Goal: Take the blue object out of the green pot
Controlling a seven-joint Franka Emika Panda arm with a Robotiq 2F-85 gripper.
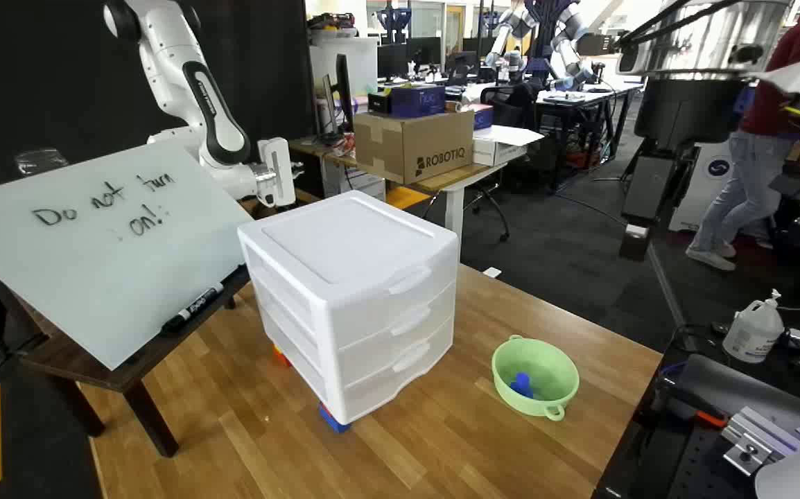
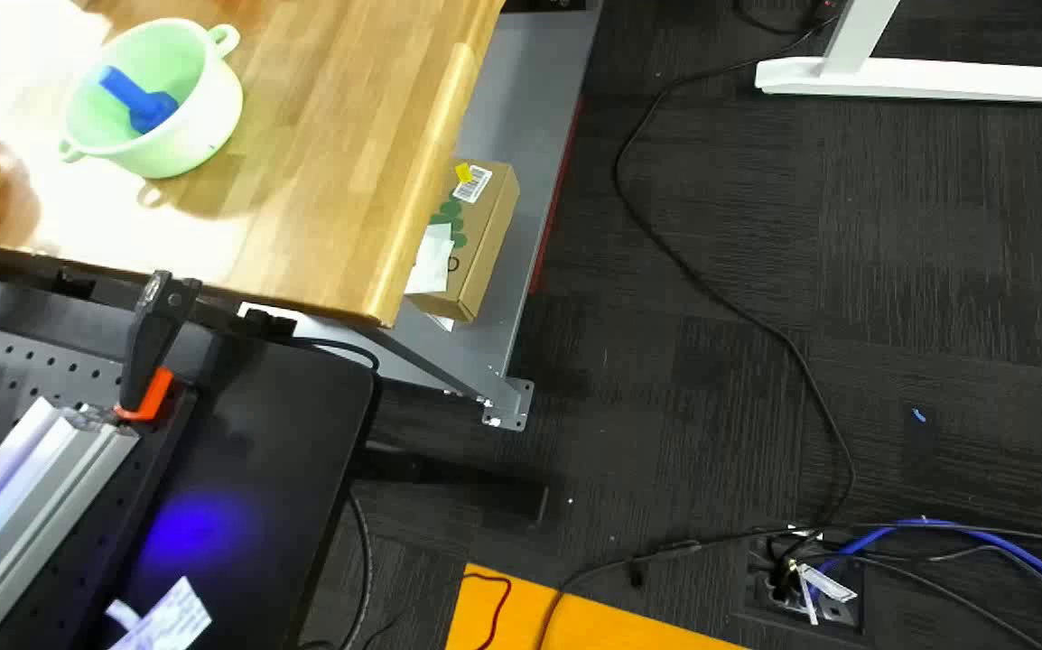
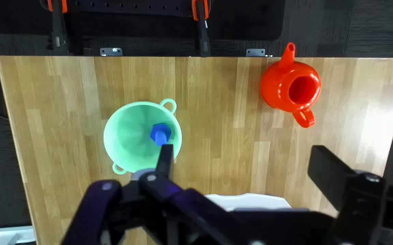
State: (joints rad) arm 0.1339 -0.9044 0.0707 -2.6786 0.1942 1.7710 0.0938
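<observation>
Blue object (image 3: 161,131): located inside the green pot (image 3: 128,134), apart from the gripper (image 3: 242,161). In the wrist view, it appears just beyond one fingertip (image 3: 164,161), outside the finger gap. Gripper: fingers spread wide, nothing held between them.

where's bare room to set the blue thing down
In the wrist view, between the green pot and red teapot, also from pot to left edge of the table. Crowded: around the white drawer unit and whiteboard.

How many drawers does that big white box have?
3. In an exterior view, the white box has a top drawer, a middle drawer and a bottom drawer, stacked. No more show, though its back is hidden.
</observation>
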